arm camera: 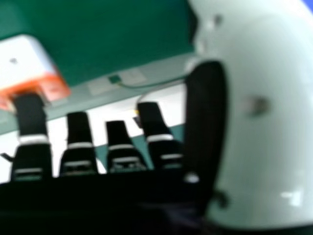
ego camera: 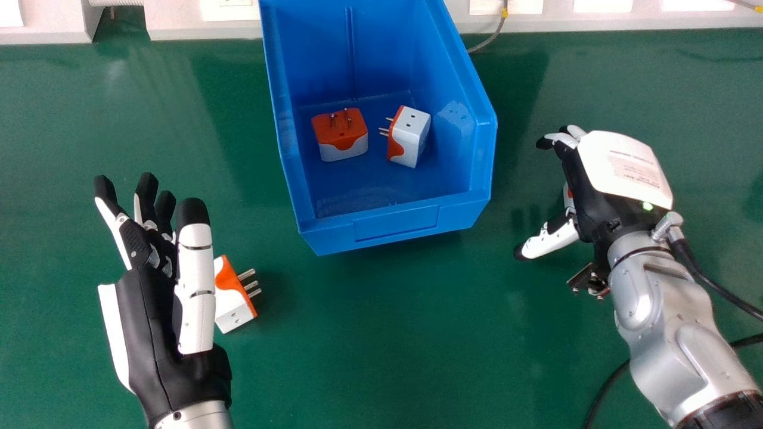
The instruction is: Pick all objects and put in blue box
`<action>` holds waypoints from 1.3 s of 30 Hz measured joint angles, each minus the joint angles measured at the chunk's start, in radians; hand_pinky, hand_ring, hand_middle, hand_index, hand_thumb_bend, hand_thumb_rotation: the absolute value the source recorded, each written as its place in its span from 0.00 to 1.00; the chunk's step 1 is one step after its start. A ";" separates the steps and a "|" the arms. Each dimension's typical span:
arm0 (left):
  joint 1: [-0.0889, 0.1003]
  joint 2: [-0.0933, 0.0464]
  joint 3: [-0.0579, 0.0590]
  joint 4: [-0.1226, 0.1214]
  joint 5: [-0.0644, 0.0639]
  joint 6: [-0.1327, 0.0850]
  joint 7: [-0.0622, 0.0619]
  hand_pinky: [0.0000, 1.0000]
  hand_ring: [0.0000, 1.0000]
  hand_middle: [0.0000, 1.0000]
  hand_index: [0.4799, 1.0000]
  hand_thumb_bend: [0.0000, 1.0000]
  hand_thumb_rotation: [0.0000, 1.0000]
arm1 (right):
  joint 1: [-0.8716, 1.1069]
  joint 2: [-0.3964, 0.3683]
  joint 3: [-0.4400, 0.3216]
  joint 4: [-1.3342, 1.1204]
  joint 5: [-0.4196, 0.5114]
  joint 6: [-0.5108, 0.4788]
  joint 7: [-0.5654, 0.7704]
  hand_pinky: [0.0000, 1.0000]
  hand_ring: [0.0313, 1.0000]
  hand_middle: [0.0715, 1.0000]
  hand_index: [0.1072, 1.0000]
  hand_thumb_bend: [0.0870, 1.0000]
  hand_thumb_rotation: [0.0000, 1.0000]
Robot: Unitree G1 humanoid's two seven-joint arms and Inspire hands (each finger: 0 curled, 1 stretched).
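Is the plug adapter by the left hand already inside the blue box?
No, that plug adapter lies on the green table, partly hidden by the left hand and outside the blue box.

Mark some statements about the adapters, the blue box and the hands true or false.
1. One adapter and another adapter lie inside the blue box. True.
2. The third adapter rests on the table beside the left hand. True.
3. The third adapter's prongs point toward the left hand. False: they point away from it.
4. The right hand is to the right of the blue box. True.
5. The left hand is clenched into a fist. False: its fingers are extended.
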 measured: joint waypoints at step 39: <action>-0.002 0.001 -0.003 -0.005 0.001 -0.003 0.002 0.93 0.96 0.97 0.94 0.56 0.70 | -0.215 -0.045 0.043 0.444 0.023 -0.173 -0.169 1.00 1.00 1.00 0.90 0.97 0.21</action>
